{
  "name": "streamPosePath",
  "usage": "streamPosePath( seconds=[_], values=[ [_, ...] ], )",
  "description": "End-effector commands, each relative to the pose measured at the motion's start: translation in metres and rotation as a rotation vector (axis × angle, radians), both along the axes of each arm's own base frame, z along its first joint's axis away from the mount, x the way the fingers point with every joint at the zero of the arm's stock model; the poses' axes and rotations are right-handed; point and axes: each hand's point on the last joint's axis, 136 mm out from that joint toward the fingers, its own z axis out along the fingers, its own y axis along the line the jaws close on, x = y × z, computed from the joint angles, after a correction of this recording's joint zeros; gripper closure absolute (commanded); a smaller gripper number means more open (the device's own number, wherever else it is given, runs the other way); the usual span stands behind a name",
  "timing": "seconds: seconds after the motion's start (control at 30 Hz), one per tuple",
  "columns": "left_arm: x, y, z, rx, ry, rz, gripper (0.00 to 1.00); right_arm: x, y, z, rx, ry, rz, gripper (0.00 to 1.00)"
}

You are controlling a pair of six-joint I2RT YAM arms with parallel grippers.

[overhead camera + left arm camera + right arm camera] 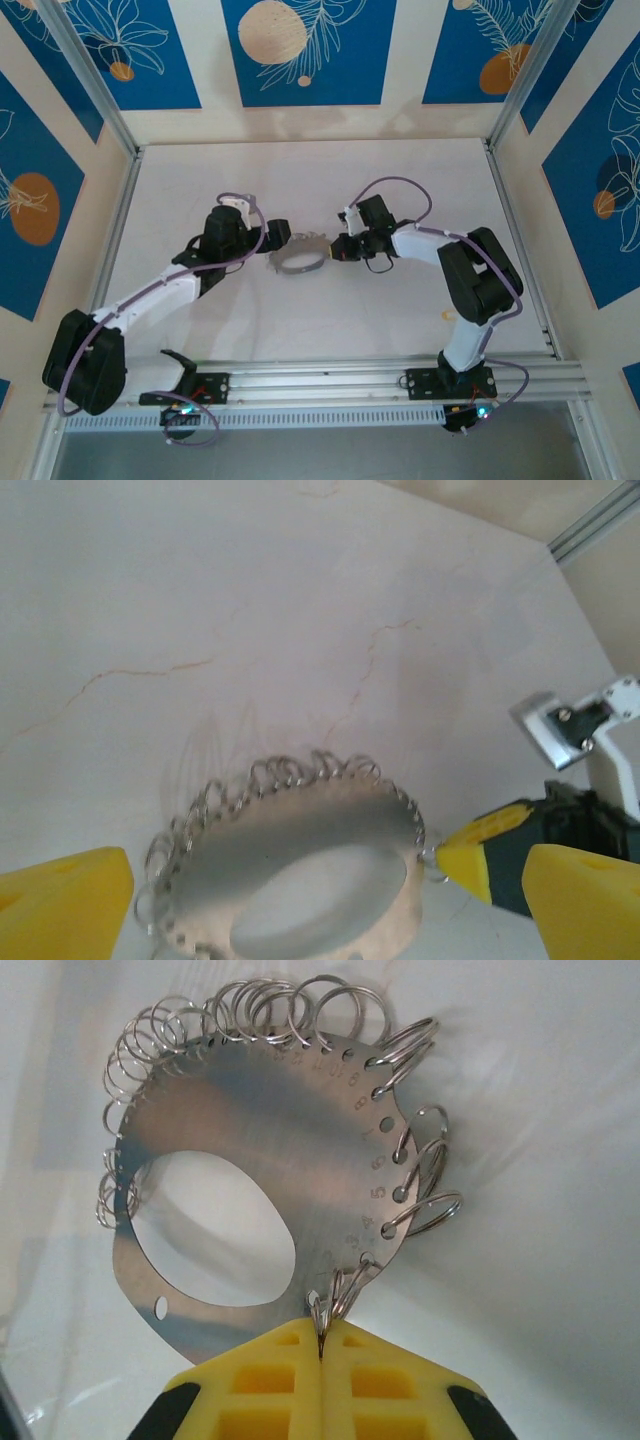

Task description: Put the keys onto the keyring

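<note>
Keyring (pixel 250 1120) sits clamped in right pincer (pixel 322 1338).

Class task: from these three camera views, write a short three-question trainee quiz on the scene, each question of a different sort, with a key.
1. True or false: the left tool and the right tool are both shut.
2. Which tool pinches the small ring at the edge of the metal plate? A the left, B the right, C neither.
3. Fill in: the split rings hang from holes along the plate's ____.

Key: 1 false, the left tool is open, a finger on either side of the plate; 2 B; 3 rim.
</note>
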Motion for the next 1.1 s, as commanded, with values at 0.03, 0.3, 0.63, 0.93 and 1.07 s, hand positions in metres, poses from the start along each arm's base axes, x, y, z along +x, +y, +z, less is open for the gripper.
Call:
streamPosePath(
  seconds=[0.03,0.3,0.63,0.93,1.07],
  values=[
    [-0.015,-0.003,-0.004,0.018,0.013,-0.05,0.0,-0.006,0.013,0.029,0.136,-0.052,0.035,1.0],
    [-0.02,-0.004,0.001,0.011,0.008,-0.068,0.0,-0.008,0.016,0.046,0.228,-0.081,0.056,1.0],
    [-0.021,-0.005,0.004,0.02,0.0,-0.085,0.0,0.005,0.011,0.048,0.183,-0.098,0.03,1.0],
    [-0.021,-0.005,-0.001,0.029,0.011,-0.086,0.0,-0.013,0.001,-0.013,0.014,0.004,-0.008,1.0],
    [-0.02,-0.006,-0.002,0.028,0.01,-0.089,0.0,-0.025,0.0,-0.026,-0.025,0.028,-0.009,1.0]
  ],
)
